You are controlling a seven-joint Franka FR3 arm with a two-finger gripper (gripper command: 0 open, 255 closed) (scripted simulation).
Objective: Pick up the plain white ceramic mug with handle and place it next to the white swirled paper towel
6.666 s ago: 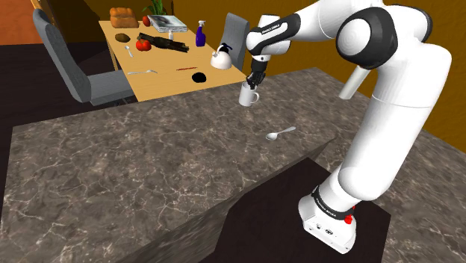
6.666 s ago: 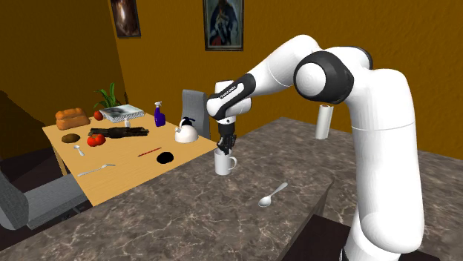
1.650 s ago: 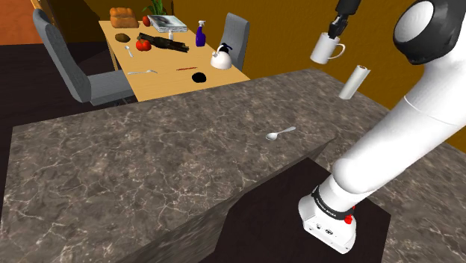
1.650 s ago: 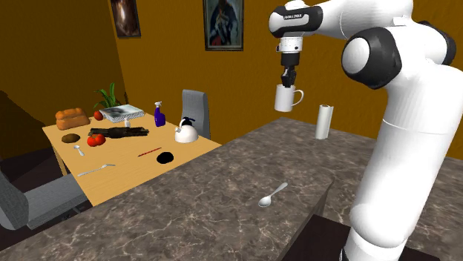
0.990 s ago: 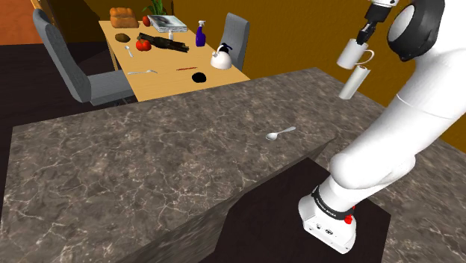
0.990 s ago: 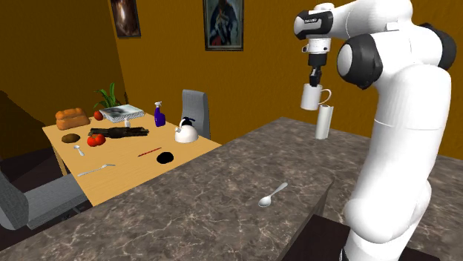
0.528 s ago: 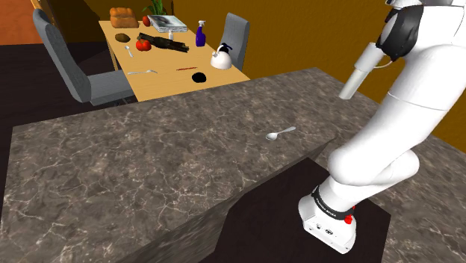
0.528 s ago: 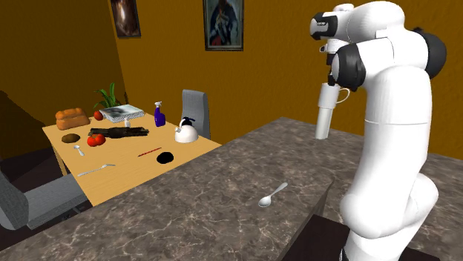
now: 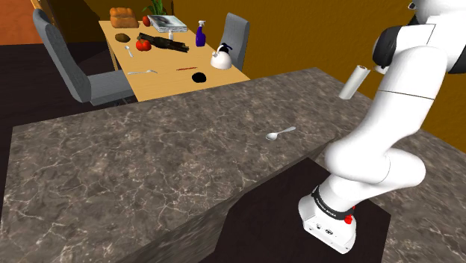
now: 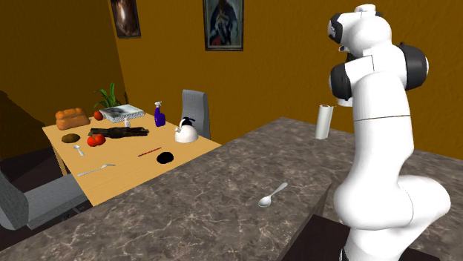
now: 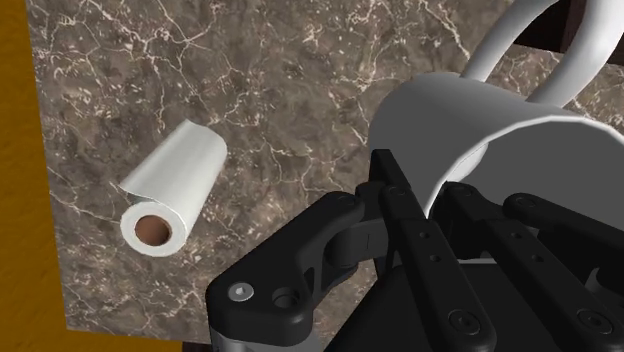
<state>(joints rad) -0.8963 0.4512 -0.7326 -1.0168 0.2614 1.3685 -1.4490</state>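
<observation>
Above the counter [image 11: 300,60], the gripper [image 11: 425,195] clasps the mug [image 11: 520,150]

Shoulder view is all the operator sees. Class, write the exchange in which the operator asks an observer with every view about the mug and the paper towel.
Operator: Is the mug held right now?
Observer: Yes. In the wrist view the gripper is shut on the wall of the white mug.
Operator: How does it sit relative to the paper towel?
Observer: The paper towel roll stands on the marble counter off to one side of the mug, apart from it.
</observation>
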